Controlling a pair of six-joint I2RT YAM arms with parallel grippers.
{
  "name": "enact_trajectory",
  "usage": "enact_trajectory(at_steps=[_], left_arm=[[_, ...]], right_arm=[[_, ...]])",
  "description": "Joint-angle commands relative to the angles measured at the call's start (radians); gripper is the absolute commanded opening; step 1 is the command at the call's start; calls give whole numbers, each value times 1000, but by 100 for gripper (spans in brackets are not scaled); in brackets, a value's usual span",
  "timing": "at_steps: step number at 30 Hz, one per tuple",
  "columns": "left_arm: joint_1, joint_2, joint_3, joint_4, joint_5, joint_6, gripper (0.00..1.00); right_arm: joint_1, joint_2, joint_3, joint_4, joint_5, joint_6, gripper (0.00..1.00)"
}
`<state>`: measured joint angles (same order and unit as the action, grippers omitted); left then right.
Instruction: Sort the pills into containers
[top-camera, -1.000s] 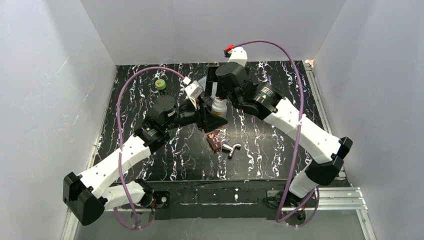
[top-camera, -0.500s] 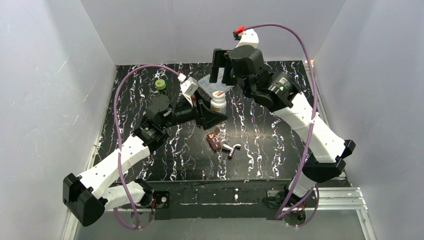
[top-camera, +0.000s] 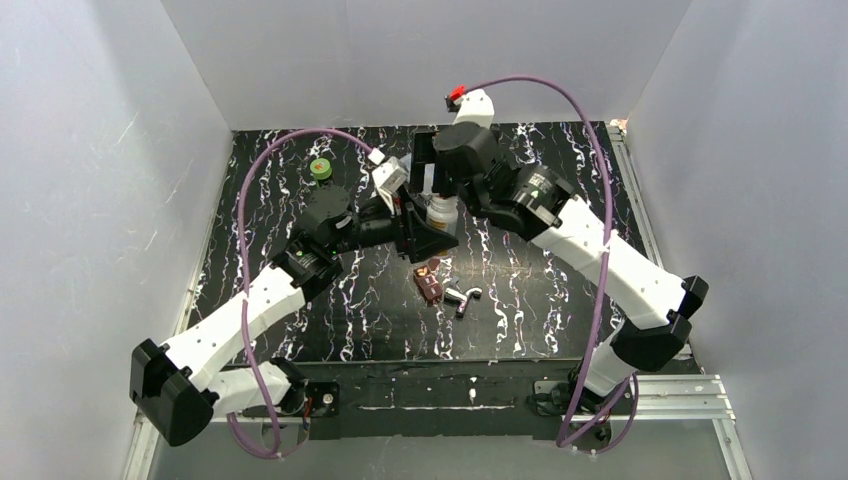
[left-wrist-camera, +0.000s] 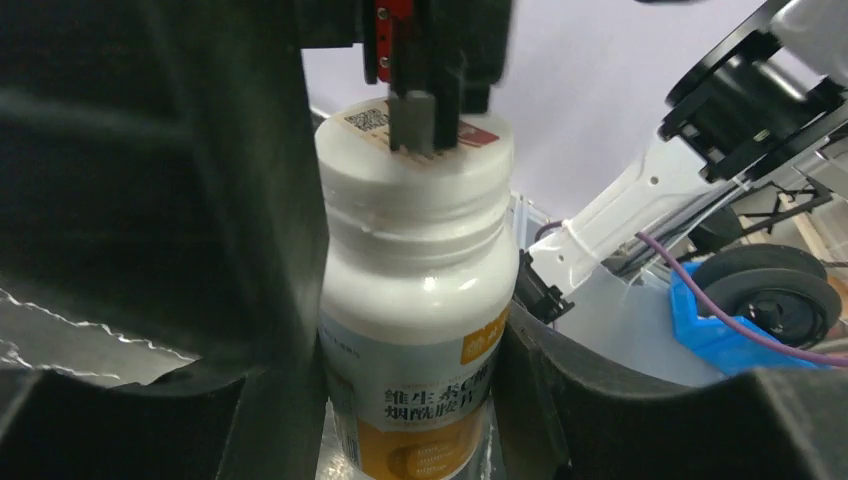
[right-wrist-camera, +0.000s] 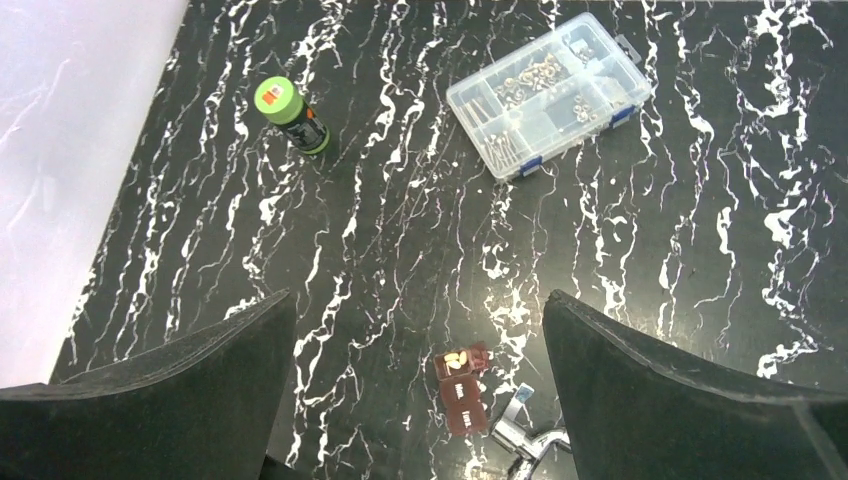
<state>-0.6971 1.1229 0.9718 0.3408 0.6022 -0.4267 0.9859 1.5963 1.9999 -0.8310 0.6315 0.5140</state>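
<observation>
While the left arm (top-camera: 255, 305) stretches forward, I see left fingers (left-wrist-camera: 240, 250) clamping the white bottle (left-wrist-camera: 420, 300); right arm (top-camera: 600, 255) arches above, right fingers (right-wrist-camera: 660, 390) wide.

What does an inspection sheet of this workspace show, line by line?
Surface: black white-veined table; no damage seen.
Job's things: white pill bottle, cap on; red-brown case lying flat.
Clutter: clear compartment box; green-capped bottle; silver metal piece beside the case.
Grippers: left gripper shut on the pill bottle; right gripper open, above the cap.
Cables: purple cables loop over both arms.
Surroundings: pale walls on three sides; a blue bin seen beyond.
</observation>
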Motion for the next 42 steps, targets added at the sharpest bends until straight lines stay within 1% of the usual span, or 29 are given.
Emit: enact_trajectory(at_steps=[1,2,4,7,10,12,15,17,19,23,30,35,37,39,42], left_arm=[[32,29,117,105,-63,-44,0],[41,36,130,102,-67,-57,0],[62,39,114,180,-52,-103,0],[67,26,95,236,-45,-133,0],[67,-7,37,329,-58,-153,0],[67,-26,35,308,-62,-127,0],[66,-32,52,266,-8,-100,0],[66,-36,51,216,6,-83,0],[66,-43,24,219,8,-91,0],[65,-26,-1,170,32,-70,0],[65,3,-37,93,83,-13,0],[57,-20,-64,34,82,55,0],[46,-33,-78,31,84,73,0],[31,-46,-84,28,80,87,0],[15,-61,-88,84,75,62,0]], right_arm=[[81,-63,-184,45,65,85,98],[88,-74,-218,50,87,90,98],[91,-97,-249,67,92,93,98],[89,-105,-240,65,115,80,98],[83,-108,-227,79,105,66,98],[62,-108,-222,86,47,80,98],[18,-125,-219,97,-36,104,98],[-2,-142,-209,110,-63,96,99],[-17,-147,-174,95,-77,84,98],[-27,-155,-112,90,-95,53,98],[-57,-129,-5,62,-169,40,98],[-85,-115,41,56,-197,31,98],[-104,-95,82,46,-205,26,98],[-108,-68,137,36,-176,2,98],[-108,-37,164,43,-139,-27,98]])
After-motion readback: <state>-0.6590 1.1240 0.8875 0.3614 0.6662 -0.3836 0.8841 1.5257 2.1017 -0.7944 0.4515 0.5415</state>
